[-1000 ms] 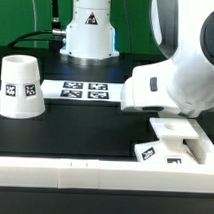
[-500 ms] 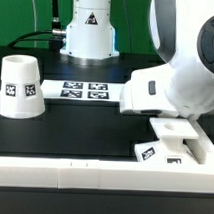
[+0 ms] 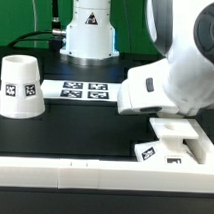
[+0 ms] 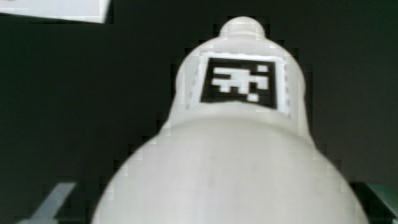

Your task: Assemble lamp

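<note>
In the wrist view the white bulb point(image 4: 222, 150) fills the picture, its narrow end with a black-and-white tag pointing away from the camera. My gripper point(image 4: 217, 208) is shut on the bulb's wide part, with a finger point(image 4: 50, 202) showing at each side. In the exterior view the arm's white hand point(image 3: 146, 91) hangs above the blocky square base point(image 3: 179, 141) at the right; the bulb and the fingers are hidden there. The tapered shade point(image 3: 18, 87) stands mouth down at the exterior view's left, far from the gripper.
The marker board point(image 3: 84, 90) lies flat at the back middle, and its corner shows in the wrist view point(image 4: 54, 8). A long white rail point(image 3: 83, 175) runs along the front edge. The robot's base point(image 3: 88, 29) stands behind the marker board.
The arm's hand has shifted slightly toward the exterior view's left. The shade, base and marker board have not moved.
</note>
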